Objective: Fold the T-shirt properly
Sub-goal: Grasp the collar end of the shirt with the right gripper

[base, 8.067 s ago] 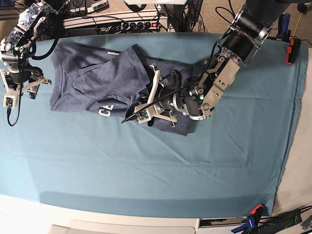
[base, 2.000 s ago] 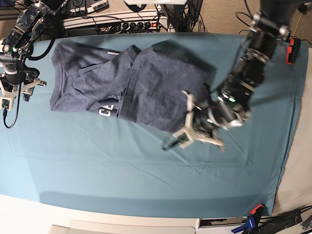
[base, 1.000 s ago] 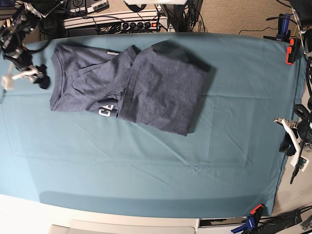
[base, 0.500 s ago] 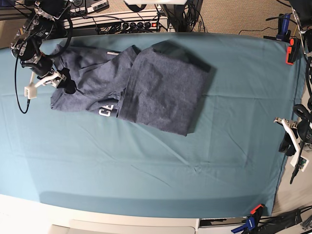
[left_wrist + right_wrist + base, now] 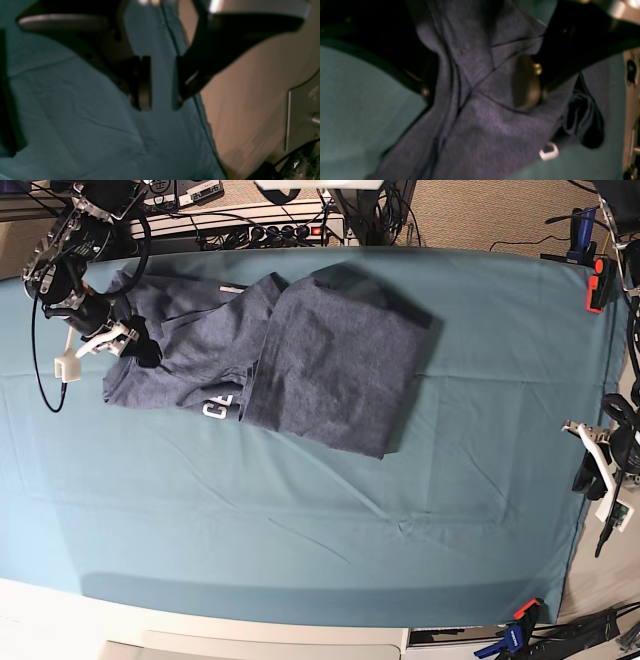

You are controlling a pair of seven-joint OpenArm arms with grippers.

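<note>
**Navy cloth bunched between the right claw's fingers: risk of a crooked or slipping fold**

Navy heathered cotton, the T-shirt [image 5: 270, 350], lies half-folded on the teal surface [image 5: 330, 510]. One broad panel is already turned over the body, and part of some white lettering peeks out below it. The right claw [image 5: 118, 338] sits at the shirt's outer edge, on the side far from that panel. In the right wrist view, folds of the T-shirt [image 5: 480, 105] fill the gap between its two dark fingers [image 5: 527, 82], which stand wide on either side of the cloth. Whether they are actually pinching it, I cannot tell.

The left claw [image 5: 598, 470] hangs well away from the shirt, off the far edge of the surface. Its fingers [image 5: 140, 82] are parted, with nothing between them but the teal cloth [image 5: 75, 120] below.

Judging the risks from here:
- The fabric at the right claw looks bunched in several layers. Closing on only the top layer would likely drag that layer alone and skew the fold.
- Catching the teal cloth under the shirt edge would lift the cover along with it.
- With only one claw near the shirt, a pull could slide the whole garment and disturb the panel already laid over.
</note>
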